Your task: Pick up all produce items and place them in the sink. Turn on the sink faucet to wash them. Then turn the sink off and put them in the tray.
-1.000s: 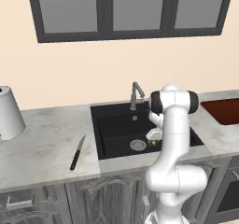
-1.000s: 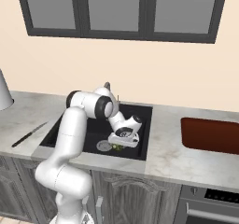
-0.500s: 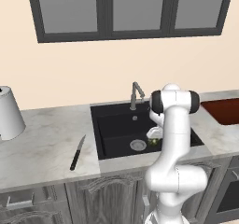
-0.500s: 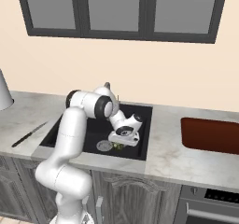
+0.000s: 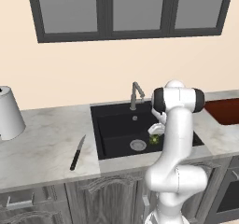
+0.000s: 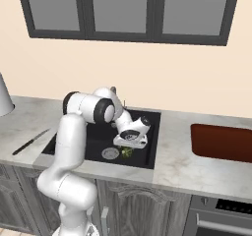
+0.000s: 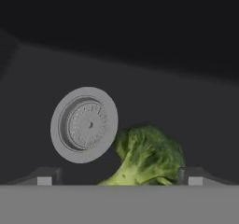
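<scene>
Down in the sink: the gripper (image 7: 116,178) hangs low over the black floor of the sink (image 5: 114,127), on the basin's right-hand side.
Gripper state: jaws spread wide, one dark tip (image 7: 44,175) at each lower corner of the hand view, nothing clamped between them.
Broccoli: the broccoli (image 7: 147,157) lies on the floor just beside the drain (image 7: 84,124), on the side away from the knife (image 5: 77,152).
Between the tips: it sits off-centre, crowded toward the right-hand tip as the hand camera frames it; whether it touches that tip I cannot tell.
Long axis: stem points down and left toward the hand, bumpy crown up and right toward the back wall, so it lies tilted across the line between the tips, not square to it.
From the base: a green speck (image 6: 127,152) shows under the hand, near the front wall.
Step, as I judge it: the floret looks not yet grasped, so placing is still to come.
Key relation for the next move: the faucet (image 5: 136,93) stands at the back rim, above and behind the hand, so the arm must keep clear of it while grasping the floret.
Tray: the tray (image 6: 222,142) waits on the counter, well apart to the right.
Risk: closing carelessly could nudge the floret with the near tip.
</scene>
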Robot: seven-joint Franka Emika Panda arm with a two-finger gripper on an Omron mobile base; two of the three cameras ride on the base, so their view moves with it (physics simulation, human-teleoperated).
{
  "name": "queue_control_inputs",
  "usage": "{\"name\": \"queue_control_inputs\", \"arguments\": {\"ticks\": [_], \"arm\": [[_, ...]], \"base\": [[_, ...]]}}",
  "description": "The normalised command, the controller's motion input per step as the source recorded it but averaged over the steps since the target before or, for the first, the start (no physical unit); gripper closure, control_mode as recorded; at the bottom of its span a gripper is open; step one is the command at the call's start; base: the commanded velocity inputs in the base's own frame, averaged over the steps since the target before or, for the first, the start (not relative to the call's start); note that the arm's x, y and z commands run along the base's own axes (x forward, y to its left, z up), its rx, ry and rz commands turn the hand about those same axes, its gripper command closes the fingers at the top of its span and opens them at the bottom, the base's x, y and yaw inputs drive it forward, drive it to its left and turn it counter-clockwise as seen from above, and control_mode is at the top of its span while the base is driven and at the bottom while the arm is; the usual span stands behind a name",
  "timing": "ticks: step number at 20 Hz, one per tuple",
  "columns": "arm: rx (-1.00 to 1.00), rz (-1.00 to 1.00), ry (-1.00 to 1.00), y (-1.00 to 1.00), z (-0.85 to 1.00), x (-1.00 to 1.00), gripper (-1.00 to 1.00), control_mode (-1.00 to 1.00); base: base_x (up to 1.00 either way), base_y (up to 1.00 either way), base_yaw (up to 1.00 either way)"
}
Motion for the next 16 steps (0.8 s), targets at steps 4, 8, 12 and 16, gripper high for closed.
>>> {"name": "queue_control_inputs", "arguments": {"ticks": [4, 8, 12, 16], "arm": [[0.0, 0.0, -0.08, 0.0, 0.63, -0.11, -1.0, -1.0], [0.0, 0.0, -0.1, 0.0, 0.67, -0.15, -1.0, -1.0], [0.0, 0.0, -0.14, 0.0, 0.61, -0.24, -1.0, -1.0], [0.0, 0.0, -0.15, 0.0, 0.57, -0.28, -1.0, -1.0]], "base": [[0.0, 0.0, 0.0], [0.0, 0.0, 0.0], [0.0, 0.0, 0.0], [0.0, 0.0, 0.0]]}}
